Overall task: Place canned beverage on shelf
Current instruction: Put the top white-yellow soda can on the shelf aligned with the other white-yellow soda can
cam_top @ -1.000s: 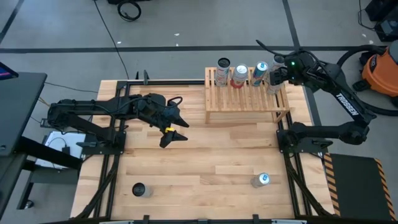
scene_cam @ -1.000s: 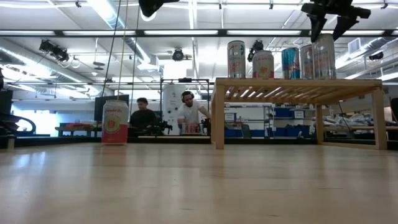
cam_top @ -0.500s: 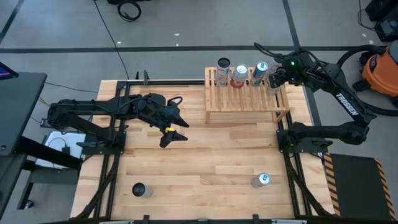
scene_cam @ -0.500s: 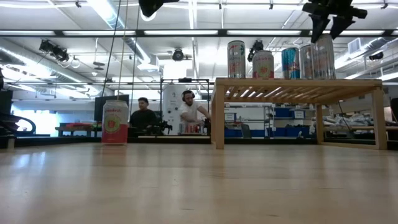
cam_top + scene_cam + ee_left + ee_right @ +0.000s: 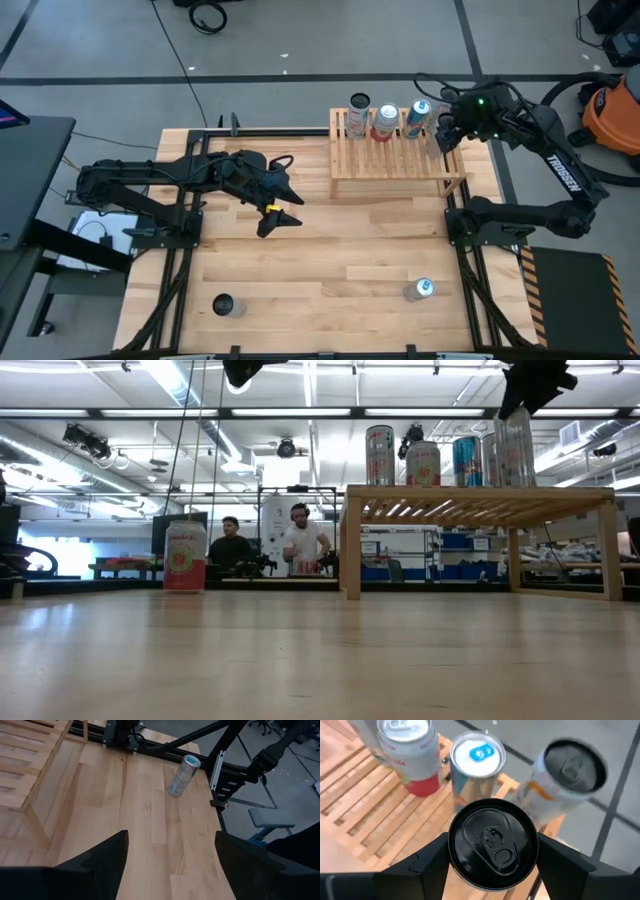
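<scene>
Right hand [image 5: 447, 128] of mine hung over the shelf's [image 5: 395, 160] far right corner, fingers around a black-topped can [image 5: 492, 842] standing there. They looked to be still gripping it. Left hand [image 5: 280, 205] waited open above the table [image 5: 330, 260].

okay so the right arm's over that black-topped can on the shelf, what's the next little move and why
Probably open the right gripper to let go of the can. The black-topped can stands upright on the shelf beside four other cans, and the fingers press against both its sides with no gaps showing, so it looks still gripped. Rising vertically afterwards should avoid nudging it or its close neighbours.
</scene>
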`<state>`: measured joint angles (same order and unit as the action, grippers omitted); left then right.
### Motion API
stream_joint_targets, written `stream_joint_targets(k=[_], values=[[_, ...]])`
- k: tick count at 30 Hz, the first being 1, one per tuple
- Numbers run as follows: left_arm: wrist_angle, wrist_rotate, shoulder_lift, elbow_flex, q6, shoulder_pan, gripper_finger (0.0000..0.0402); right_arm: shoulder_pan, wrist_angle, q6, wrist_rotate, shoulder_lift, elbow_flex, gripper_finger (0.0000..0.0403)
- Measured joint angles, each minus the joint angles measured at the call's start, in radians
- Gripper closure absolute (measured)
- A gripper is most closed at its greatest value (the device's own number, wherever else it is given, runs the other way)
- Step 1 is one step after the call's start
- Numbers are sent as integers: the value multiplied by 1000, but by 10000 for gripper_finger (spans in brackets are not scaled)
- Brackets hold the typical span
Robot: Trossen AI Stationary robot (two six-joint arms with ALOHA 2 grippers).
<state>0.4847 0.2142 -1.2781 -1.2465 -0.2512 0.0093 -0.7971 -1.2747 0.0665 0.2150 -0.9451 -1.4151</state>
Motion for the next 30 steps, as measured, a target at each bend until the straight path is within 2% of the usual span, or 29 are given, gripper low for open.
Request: stream_joint_targets(k=[5,11,17,20,26,30], values=[[-1,0,0,0,0,0,102,-44,-1,-148,-30,6,0,141],[-1,0,0,0,-7,0,102,-100,7,-256,-165,5,0,138],[-1,0,0,0,-7,0,102,-159,15,-354,-174,5,0,138],[-1,0,0,0,-7,0,102,-192,15,-395,-196,5,0,138],[0,0,0,0,-8,0,102,-253,6,-470,-338,-3,-1,137],[0,0,0,0,-8,0,102,-286,17,-486,-366,-6,-2,136]])
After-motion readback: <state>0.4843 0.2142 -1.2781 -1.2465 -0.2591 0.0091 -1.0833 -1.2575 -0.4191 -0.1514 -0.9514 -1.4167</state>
